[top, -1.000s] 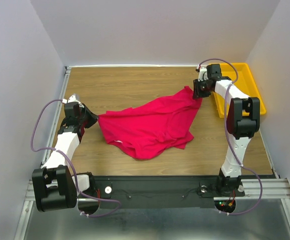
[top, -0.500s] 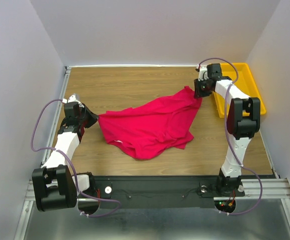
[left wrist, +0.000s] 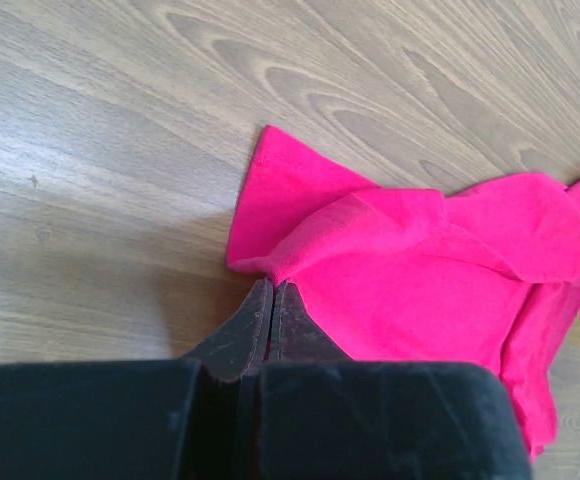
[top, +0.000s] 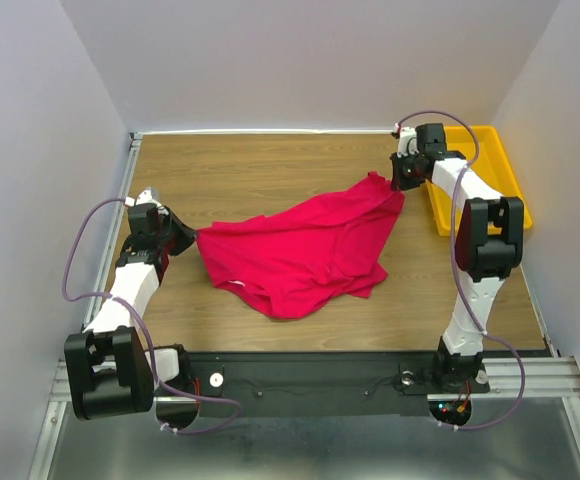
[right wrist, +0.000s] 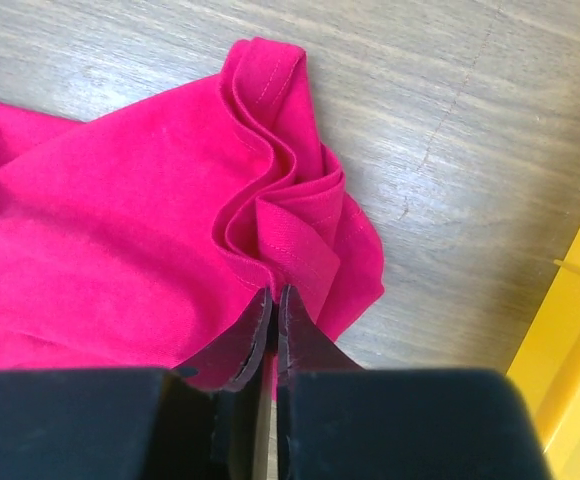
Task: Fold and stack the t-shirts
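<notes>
The right gripper (right wrist: 273, 295) has just clenched on the far corner of the t-shirt (top: 300, 250). The left gripper (left wrist: 272, 290) pinches the opposite end, so the cloth lies lengthwise between them.

- Left arm (top: 128, 288) and right arm (top: 467, 300) are showing white links between chunky black joints.
- Lavender cables (top: 67, 268) are looping off both wrists.
- Left gripper (left wrist: 268, 288) is showing dark, scuffed fingers (left wrist: 253, 325).
- Tiny lights (top: 448, 406) are glowing at the right base.

The crimson-pink soft cloth t-shirt (top: 300, 255) looks matt and finely napped (stitched hems show), the brown wood-grain counter (top: 250, 170) smooth, the yellow plastic tray (top: 505, 165) faintly glossy.
</notes>
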Robot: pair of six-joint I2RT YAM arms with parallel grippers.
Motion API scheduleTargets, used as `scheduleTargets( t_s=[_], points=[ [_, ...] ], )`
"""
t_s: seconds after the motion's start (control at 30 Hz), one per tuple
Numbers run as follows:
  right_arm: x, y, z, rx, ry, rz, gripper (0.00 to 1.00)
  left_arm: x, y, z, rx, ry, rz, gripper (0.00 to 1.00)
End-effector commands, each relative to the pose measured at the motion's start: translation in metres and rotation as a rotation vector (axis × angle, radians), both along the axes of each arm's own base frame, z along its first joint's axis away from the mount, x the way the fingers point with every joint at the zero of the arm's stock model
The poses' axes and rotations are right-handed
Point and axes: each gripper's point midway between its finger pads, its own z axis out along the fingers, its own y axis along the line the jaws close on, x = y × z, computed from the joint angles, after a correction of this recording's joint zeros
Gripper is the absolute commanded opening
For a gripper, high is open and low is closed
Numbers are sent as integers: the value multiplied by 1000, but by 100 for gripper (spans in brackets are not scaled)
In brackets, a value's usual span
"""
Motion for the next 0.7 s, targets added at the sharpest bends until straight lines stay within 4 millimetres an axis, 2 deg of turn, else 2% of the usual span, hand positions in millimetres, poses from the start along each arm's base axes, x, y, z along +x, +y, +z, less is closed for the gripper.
scheduleTargets(
  t_s=[0.0, 0.27, 0.43, 0.57, 0.67],
  points=[
    [19, 7, 58, 13, -166, 37, 2, 9, 1, 12, 10, -55, -11, 0],
    [18, 29, 85, 124, -198, 79, 1, 13, 2, 15, 15, -63, -6, 0],
    [18, 56, 98, 263, -166, 75, 0, 21, 9, 24, 24, -91, 32, 0],
    [36, 74, 115, 385, -150, 45, 1, 36, 17, 34, 10, -121, 83, 0],
    [49, 81, 115, 430, -139, 35, 1, 43, 20, 31, -6, -118, 103, 0]
  ],
)
